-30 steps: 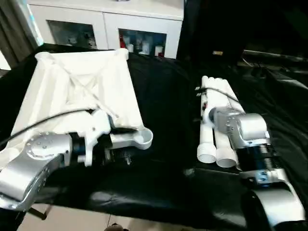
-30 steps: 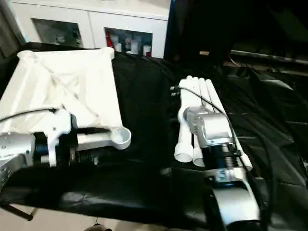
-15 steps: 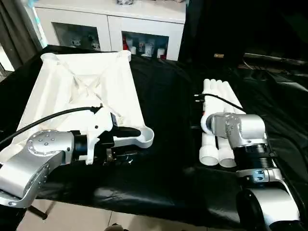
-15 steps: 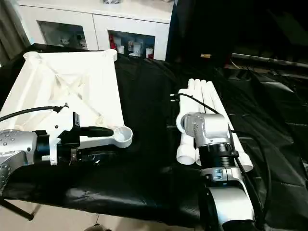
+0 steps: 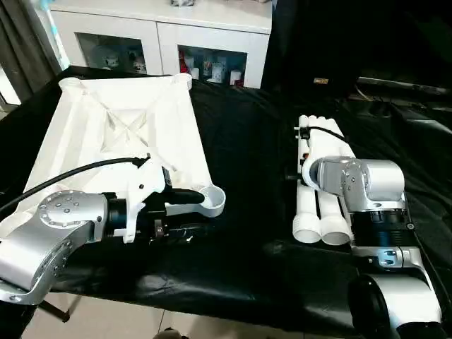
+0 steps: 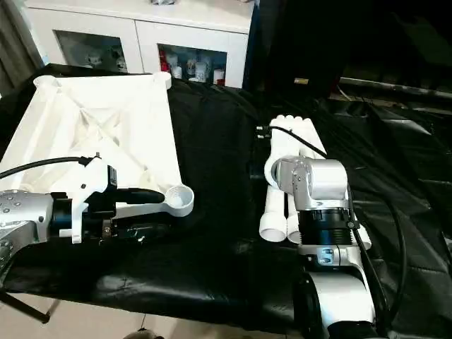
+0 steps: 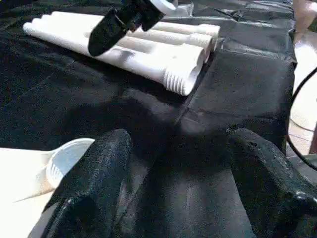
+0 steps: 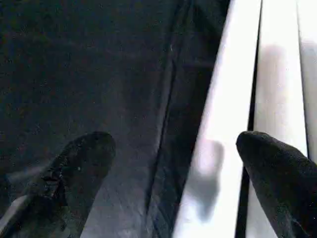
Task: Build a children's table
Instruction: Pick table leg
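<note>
Left eye view, black-draped table [image 5: 247, 155], white cabinet [image 5: 162, 35]

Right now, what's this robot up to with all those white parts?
It is building a children's table. The tabletop lies underside up on the black cloth. The open left end effector is at its near corner socket. The open right end effector is over the legs, holding nothing.

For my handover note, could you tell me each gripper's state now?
Left gripper: open, holding nothing.
Right gripper: open above the tube legs.
</note>
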Tool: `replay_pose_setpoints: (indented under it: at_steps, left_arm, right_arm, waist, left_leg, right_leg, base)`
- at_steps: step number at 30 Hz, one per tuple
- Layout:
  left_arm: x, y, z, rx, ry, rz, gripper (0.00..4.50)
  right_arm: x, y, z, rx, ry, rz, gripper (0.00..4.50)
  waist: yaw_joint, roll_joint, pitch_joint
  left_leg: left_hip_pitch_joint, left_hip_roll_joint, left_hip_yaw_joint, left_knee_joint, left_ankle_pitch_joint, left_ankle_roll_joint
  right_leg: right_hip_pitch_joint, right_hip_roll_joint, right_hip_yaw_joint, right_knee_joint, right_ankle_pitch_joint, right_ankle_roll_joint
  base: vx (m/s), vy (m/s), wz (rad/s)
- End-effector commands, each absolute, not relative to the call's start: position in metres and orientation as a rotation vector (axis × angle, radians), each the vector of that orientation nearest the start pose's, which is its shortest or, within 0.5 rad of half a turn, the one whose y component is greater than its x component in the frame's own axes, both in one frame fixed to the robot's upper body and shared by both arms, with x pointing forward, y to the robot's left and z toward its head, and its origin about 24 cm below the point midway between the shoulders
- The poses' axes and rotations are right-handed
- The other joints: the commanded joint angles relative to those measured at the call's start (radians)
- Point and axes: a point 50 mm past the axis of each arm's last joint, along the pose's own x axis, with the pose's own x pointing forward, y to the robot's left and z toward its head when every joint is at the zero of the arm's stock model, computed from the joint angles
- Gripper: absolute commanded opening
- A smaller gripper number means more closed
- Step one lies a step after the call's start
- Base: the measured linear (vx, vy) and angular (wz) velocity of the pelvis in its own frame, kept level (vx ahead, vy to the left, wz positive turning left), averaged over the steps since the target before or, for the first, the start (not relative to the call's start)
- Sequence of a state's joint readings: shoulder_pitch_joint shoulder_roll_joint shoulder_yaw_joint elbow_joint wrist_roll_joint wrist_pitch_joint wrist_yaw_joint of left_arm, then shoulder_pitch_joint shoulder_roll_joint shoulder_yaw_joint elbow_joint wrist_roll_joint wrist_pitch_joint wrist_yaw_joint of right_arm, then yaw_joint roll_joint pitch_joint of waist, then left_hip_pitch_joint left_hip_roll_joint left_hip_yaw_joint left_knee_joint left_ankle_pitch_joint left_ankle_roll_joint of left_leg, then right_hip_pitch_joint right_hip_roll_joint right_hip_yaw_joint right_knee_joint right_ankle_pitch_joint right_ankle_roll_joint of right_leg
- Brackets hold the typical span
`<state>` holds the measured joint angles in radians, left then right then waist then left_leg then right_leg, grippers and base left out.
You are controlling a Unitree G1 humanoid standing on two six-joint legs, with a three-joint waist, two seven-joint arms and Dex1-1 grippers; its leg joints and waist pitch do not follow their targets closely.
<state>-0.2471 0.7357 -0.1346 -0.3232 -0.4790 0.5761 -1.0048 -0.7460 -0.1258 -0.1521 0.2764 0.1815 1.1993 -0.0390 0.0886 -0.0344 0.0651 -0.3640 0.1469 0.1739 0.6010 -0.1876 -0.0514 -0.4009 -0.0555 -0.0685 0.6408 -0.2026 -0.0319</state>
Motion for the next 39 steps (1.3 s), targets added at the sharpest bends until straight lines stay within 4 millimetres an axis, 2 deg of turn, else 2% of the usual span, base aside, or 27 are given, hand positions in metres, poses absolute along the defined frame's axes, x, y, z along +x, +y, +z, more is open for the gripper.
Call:
replay_pose_setpoints:
  at_steps: [1,9,17,22,23,25,26,27,28,33,35,36,38,39]
  left_arm:
    - [0.243,0.165,0.134,0.259,0.299,-1.264,3.45]
    - [0.242,0.165,0.136,0.255,0.306,-1.276,3.45]
    - [0.241,0.162,0.136,0.252,0.321,-1.291,3.45]
    - [0.24,0.158,0.136,0.246,0.337,-1.315,3.45]
    - [0.24,0.158,0.136,0.248,0.337,-1.316,3.55]
    - [0.24,0.157,0.136,0.251,0.335,-1.317,3.55]
    - [0.241,0.156,0.136,0.252,0.333,-1.319,3.55]
    - [0.241,0.155,0.136,0.252,0.333,-1.32,3.55]
    - [0.241,0.155,0.136,0.252,0.333,-1.32,3.55]
    - [0.243,0.152,0.136,0.288,0.315,-1.322,3.55]
    - [0.244,0.151,0.135,0.311,0.306,-1.313,3.72]
    - [0.246,0.151,0.134,0.332,0.301,-1.29,3.89]
    - [0.248,0.151,0.132,0.346,0.299,-1.271,3.89]
    - [0.25,0.15,0.13,0.371,0.297,-1.249,4.1]
  right_arm:
    - [0.345,-0.151,0.098,0.038,0.772,0.039,4.5]
    - [0.343,-0.153,0.087,0.06,0.809,0.023,4.5]
    - [0.341,-0.147,0.076,0.158,0.878,0.07,4.5]
    - [0.339,-0.148,0.065,0.186,0.938,0.074,4.5]
    - [0.339,-0.148,0.064,0.187,0.942,0.073,4.24]
    - [0.339,-0.149,0.063,0.189,0.947,0.072,4.14]
    - [0.339,-0.15,0.061,0.192,0.955,0.069,4.04]
    - [0.339,-0.15,0.06,0.194,0.959,0.068,4.04]
    - [0.339,-0.15,0.06,0.194,0.959,0.068,3.79]
    - [0.34,-0.155,0.057,0.192,0.976,0.051,3.36]
    - [0.341,-0.156,0.057,0.194,0.976,0.047,3.28]
    - [0.342,-0.158,0.056,0.196,0.975,0.039,3.05]
    - [0.343,-0.159,0.056,0.198,0.974,0.033,2.96]
    - [0.343,-0.161,0.056,0.198,0.972,0.028,2.81]
  waist:
    - [0.0,0.019,-0.064]
    - [0.0,0.019,-0.065]
    - [0.001,0.018,-0.065]
    - [0.0,0.012,-0.066]
    - [0.001,0.013,-0.066]
    - [0.002,0.013,-0.066]
    - [0.001,0.009,-0.066]
    - [0.002,0.011,-0.066]
    - [0.001,0.01,-0.065]
    - [0.0,0.005,-0.065]
    - [0.0,0.007,-0.065]
    - [0.0,0.008,-0.066]
    - [-0.002,0.007,-0.066]
    - [-0.002,0.01,-0.066]
  left_leg:
    - [0.015,0.07,-0.029,-0.079,-0.186,-0.096]
    - [0.014,0.07,-0.029,-0.078,-0.183,-0.096]
    - [0.014,0.071,-0.029,-0.077,-0.176,-0.091]
    - [0.013,0.07,-0.027,-0.076,-0.168,-0.086]
    - [0.013,0.07,-0.027,-0.076,-0.163,-0.086]
    - [0.013,0.07,-0.026,-0.075,-0.151,-0.083]
    - [0.013,0.07,-0.026,-0.076,-0.153,-0.082]
    - [0.013,0.07,-0.026,-0.076,-0.156,-0.083]
    - [0.013,0.07,-0.026,-0.076,-0.157,-0.084]
    - [0.014,0.071,-0.026,-0.076,-0.162,-0.083]
    - [0.014,0.072,-0.027,-0.076,-0.166,-0.086]
    - [0.015,0.072,-0.026,-0.075,-0.171,-0.088]
    - [0.016,0.072,-0.026,-0.076,-0.182,-0.092]
    - [0.016,0.072,-0.028,-0.077,-0.19,-0.094]
  right_leg:
    - [0.047,-0.09,0.071,-0.079,-0.196,-0.11]
    - [0.048,-0.091,0.07,-0.077,-0.189,-0.115]
    - [0.049,-0.092,0.069,-0.077,-0.188,-0.119]
    - [0.05,-0.093,0.07,-0.077,-0.189,-0.126]
    - [0.05,-0.094,0.07,-0.077,-0.189,-0.125]
    - [0.05,-0.093,0.07,-0.076,-0.181,-0.123]
    - [0.05,-0.092,0.069,-0.076,-0.185,-0.12]
    - [0.05,-0.093,0.069,-0.077,-0.193,-0.118]
    - [0.049,-0.093,0.069,-0.077,-0.197,-0.117]
    - [0.048,-0.092,0.069,-0.079,-0.207,-0.109]
    - [0.048,-0.093,0.069,-0.08,-0.215,-0.109]
    - [0.048,-0.094,0.07,-0.08,-0.218,-0.107]
    - [0.047,-0.092,0.069,-0.081,-0.223,-0.105]
    - [0.047,-0.092,0.069,-0.082,-0.227,-0.106]
  base:
    - [0.0,0.0,0.0]
    - [0.0,0.0,0.0]
    - [0.0,0.0,0.0]
    - [0.0,0.0,0.0]
    - [0.0,0.0,0.0]
    - [0.0,0.0,0.0]
    - [0.0,0.0,0.0]
    - [0.0,0.0,0.0]
    - [0.0,0.0,0.0]
    - [0.0,0.0,0.0]
    - [0.0,0.0,0.0]
    - [0.0,0.0,0.0]
    - [0.0,0.0,0.0]
    - [0.0,0.0,0.0]
